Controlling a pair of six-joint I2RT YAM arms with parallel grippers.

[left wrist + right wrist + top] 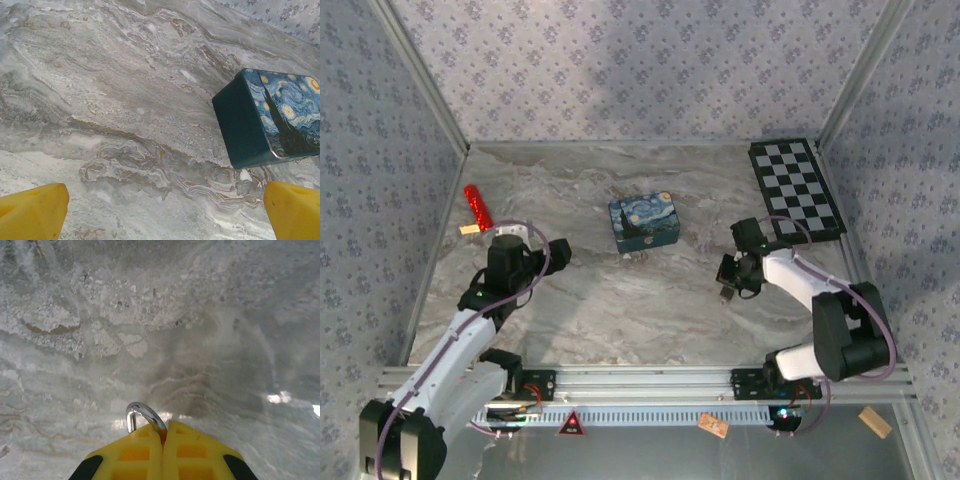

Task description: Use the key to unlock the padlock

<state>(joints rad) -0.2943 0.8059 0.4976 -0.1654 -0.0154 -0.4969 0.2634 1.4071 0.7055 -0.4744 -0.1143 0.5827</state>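
Right pincer (164, 432): together, clamped on a silver metal loop (144, 414), key ring or shackle not told apart; low over the counter (620, 310), toward its right edge. Left pincer (165, 207): wide apart, empty, toward the left edge. Keep the clamp firm; align slowly. Open room along the near edge; Starry Night box (643, 222) at centre, chessboard (796, 188) in the far right corner.

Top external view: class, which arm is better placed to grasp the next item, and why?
Left, probably. The left gripper is open and empty over the table; the right gripper is shut on a metal loop.
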